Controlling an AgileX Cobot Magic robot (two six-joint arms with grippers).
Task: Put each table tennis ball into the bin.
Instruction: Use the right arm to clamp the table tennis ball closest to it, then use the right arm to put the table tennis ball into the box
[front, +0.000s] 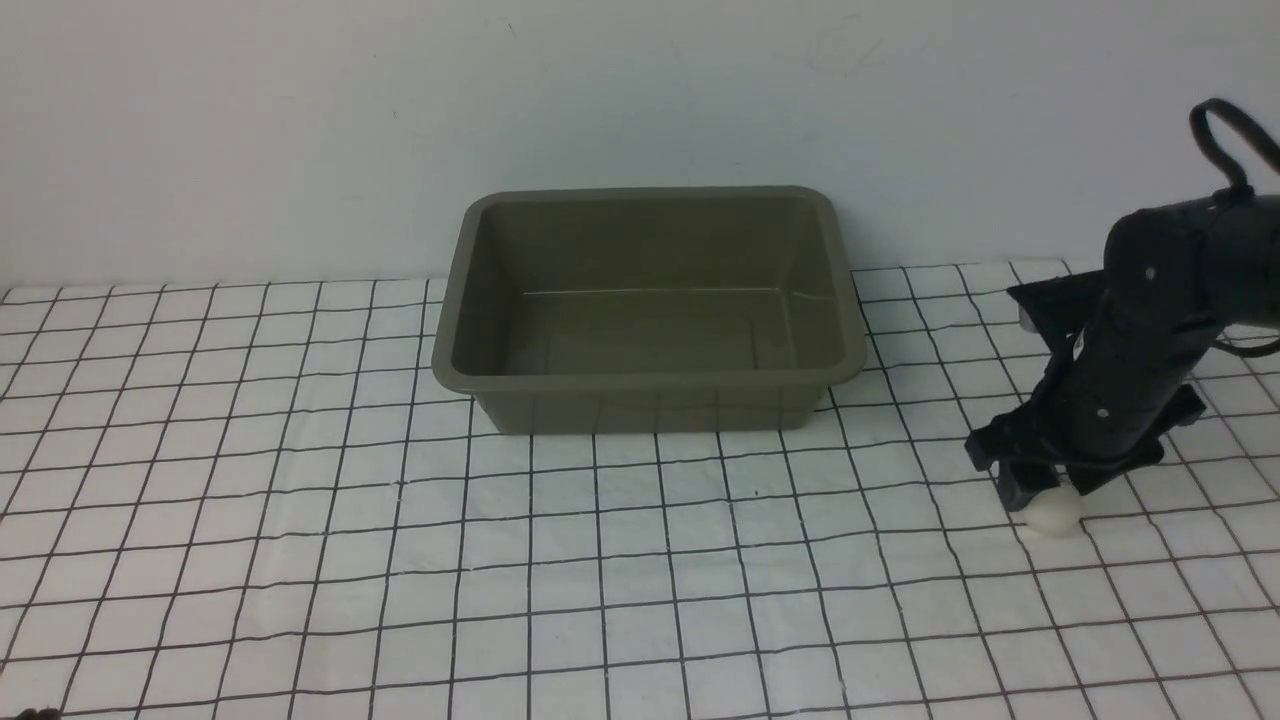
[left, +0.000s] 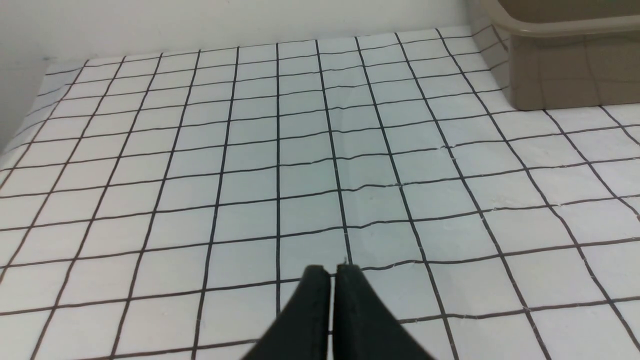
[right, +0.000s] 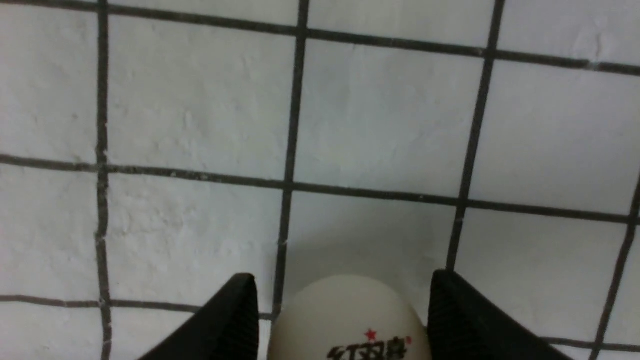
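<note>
The table tennis ball (front: 1055, 512) is white and rests on the gridded cloth at the right, well in front of and to the right of the bin (front: 650, 378). In the right wrist view the ball (right: 345, 320) shows a red star and black print. My right gripper (front: 1045, 500) is lowered over it, open, with one finger on each side (right: 344, 280); a small gap shows at one finger. The olive-brown bin stands empty at the back centre; its corner shows in the left wrist view (left: 565, 27). My left gripper (left: 332, 270) is shut and empty above the cloth.
The white cloth with a black grid (front: 400, 560) covers the table. A pale wall stands right behind the bin. The right arm's black body and cable (front: 1150, 340) rise at the right edge of the front view.
</note>
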